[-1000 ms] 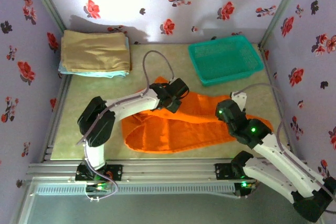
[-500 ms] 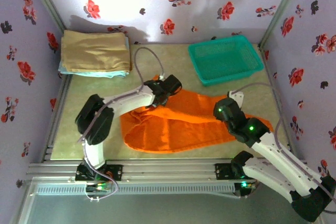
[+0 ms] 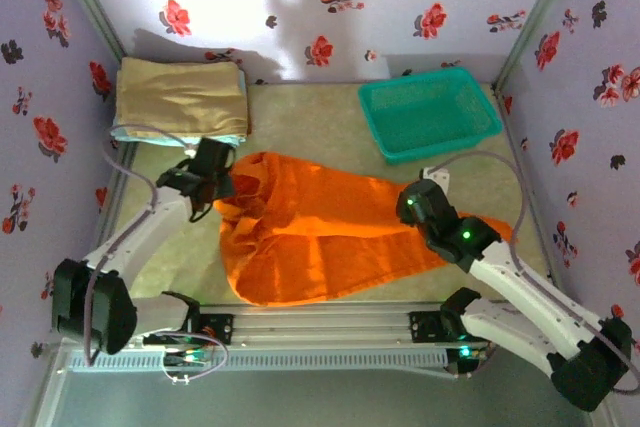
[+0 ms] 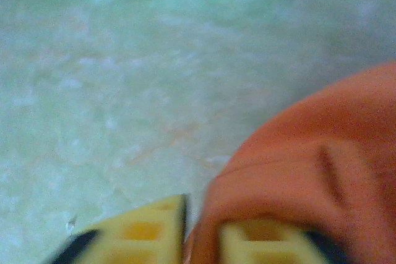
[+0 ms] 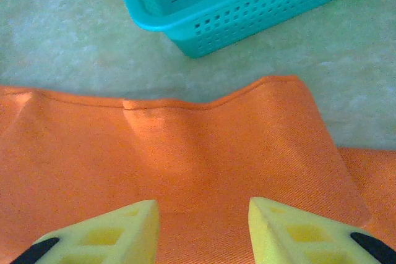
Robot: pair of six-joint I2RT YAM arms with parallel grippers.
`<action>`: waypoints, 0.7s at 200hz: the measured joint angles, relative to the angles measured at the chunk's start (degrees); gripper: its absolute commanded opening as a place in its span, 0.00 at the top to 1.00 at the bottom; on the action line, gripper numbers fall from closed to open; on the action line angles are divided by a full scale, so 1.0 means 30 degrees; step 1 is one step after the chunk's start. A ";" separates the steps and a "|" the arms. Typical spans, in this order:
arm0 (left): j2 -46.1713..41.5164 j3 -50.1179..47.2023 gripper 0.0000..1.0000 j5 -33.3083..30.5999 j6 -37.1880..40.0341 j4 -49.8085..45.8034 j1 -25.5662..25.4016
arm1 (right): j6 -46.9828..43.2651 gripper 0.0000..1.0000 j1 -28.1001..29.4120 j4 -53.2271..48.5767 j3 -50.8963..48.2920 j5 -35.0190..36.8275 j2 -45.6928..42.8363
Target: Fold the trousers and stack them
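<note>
The orange trousers [image 3: 320, 232] lie spread across the middle of the table, bunched at their left end. There my left gripper [image 3: 222, 182] is shut on a fold of the orange cloth [image 4: 297, 177], which is pinched between the yellow fingers [image 4: 148, 230]. My right gripper [image 3: 412, 205] hovers open over the right part of the trousers [image 5: 185, 165], its yellow fingertips [image 5: 124, 227] apart with flat cloth below them. The trousers' far edge runs just short of the basket.
A teal plastic basket [image 3: 430, 112] stands at the back right, its near wall [image 5: 247, 10] just beyond the cloth. A folded tan cloth [image 3: 180, 97] on a light blue one rests at the back left. Flowered walls enclose the table; a metal rail [image 3: 320, 327] runs along the front.
My left arm has swung far to the left, dragging the pinched end of the trousers with it. The right gripper has shifted slightly left over the cloth.
</note>
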 measured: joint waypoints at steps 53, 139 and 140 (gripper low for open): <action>0.0401 -0.0277 0.00 0.4481 -0.1515 0.0510 0.7082 | -0.0277 0.50 0.0000 0.0947 0.1042 -0.1523 0.1603; -0.6360 -0.3016 0.00 0.5574 -0.3475 -0.2310 0.1173 | -0.0838 0.42 -0.0007 0.1501 0.1253 -0.2776 0.1552; -0.6302 -0.3075 0.00 0.5559 -0.3519 -0.2331 0.1078 | -0.0838 0.42 -0.0007 0.1515 0.1253 -0.2812 0.1566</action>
